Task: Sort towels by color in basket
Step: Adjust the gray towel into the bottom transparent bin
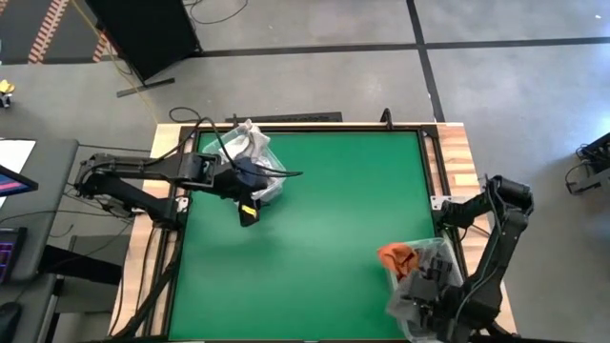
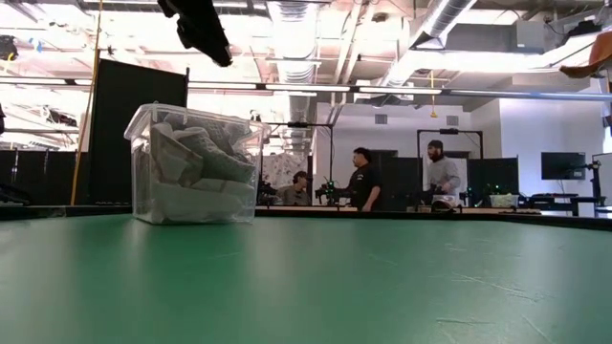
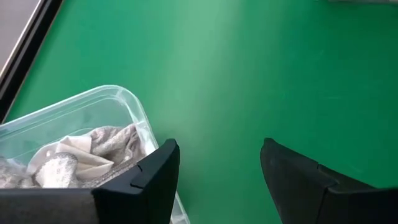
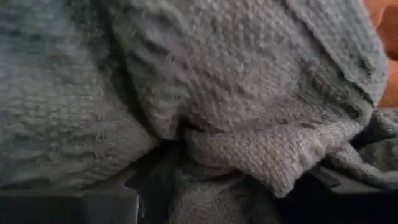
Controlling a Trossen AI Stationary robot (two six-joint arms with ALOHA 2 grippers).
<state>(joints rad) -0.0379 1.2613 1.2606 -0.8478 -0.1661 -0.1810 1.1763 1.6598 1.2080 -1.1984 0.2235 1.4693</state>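
Open, empty left tool (image 3: 217,180) above green table (image 3: 280,68), beside clear bin (image 3: 134,106) of pale towels (image 3: 87,152).

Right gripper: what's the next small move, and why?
Probably close on the dark grey towel. The right gripper is down in the near-right bin, and its wrist view is filled with grey knit bunched between the jaws, so cloth is in reach. The left gripper hovers open, empty, beside the far-left bin.

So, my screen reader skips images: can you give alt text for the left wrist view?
The left gripper hangs open and empty above the green table, beside a clear bin holding pale towels.
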